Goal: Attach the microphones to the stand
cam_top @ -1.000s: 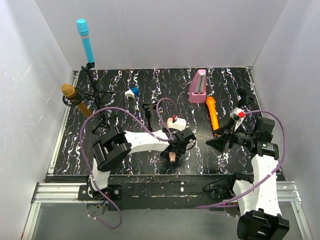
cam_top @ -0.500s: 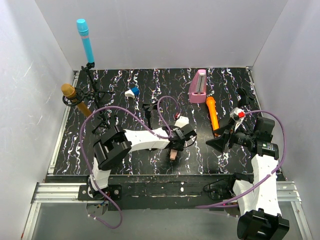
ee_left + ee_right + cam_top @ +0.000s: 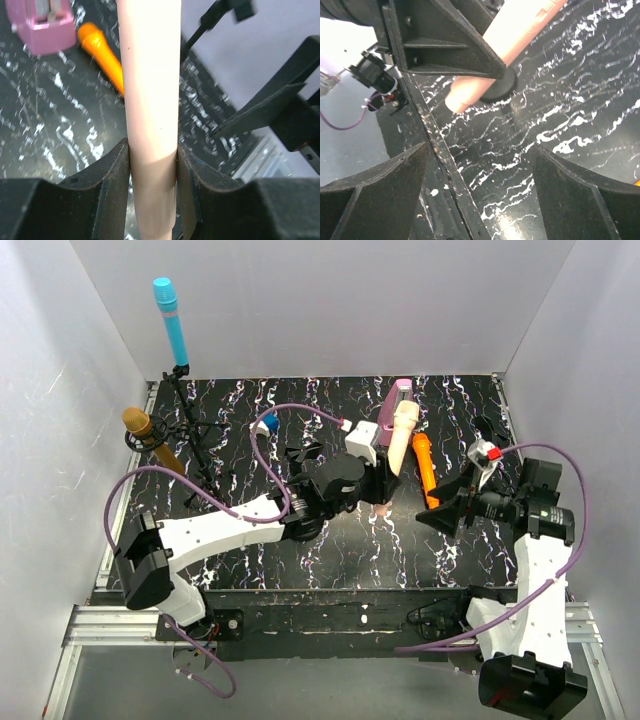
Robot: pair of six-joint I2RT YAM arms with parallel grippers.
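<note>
My left gripper [image 3: 385,478] is shut on the pale pink-cream microphone [image 3: 400,435] and holds it above the table, head pointing away; in the left wrist view the microphone's shaft [image 3: 150,100] sits between my fingers [image 3: 112,180]. The orange microphone [image 3: 425,466] lies on the table right of it and shows in the left wrist view [image 3: 102,52]. The sky blue microphone [image 3: 171,320] and the gold microphone [image 3: 147,438] sit in the black stand [image 3: 190,430] at the far left. My right gripper [image 3: 440,518] is open and empty; its wrist view shows the pink-cream microphone's tail [image 3: 470,92].
A mauve rectangular block [image 3: 392,412] lies behind the held microphone. A small blue-and-white piece [image 3: 268,424] sits near the stand. A small black stand piece [image 3: 297,460] is by the left arm. White walls enclose the black marbled table [image 3: 330,550].
My left arm has lifted the pale pink-cream microphone off the table and swung it up and away toward the back. The right gripper has risen slightly.
</note>
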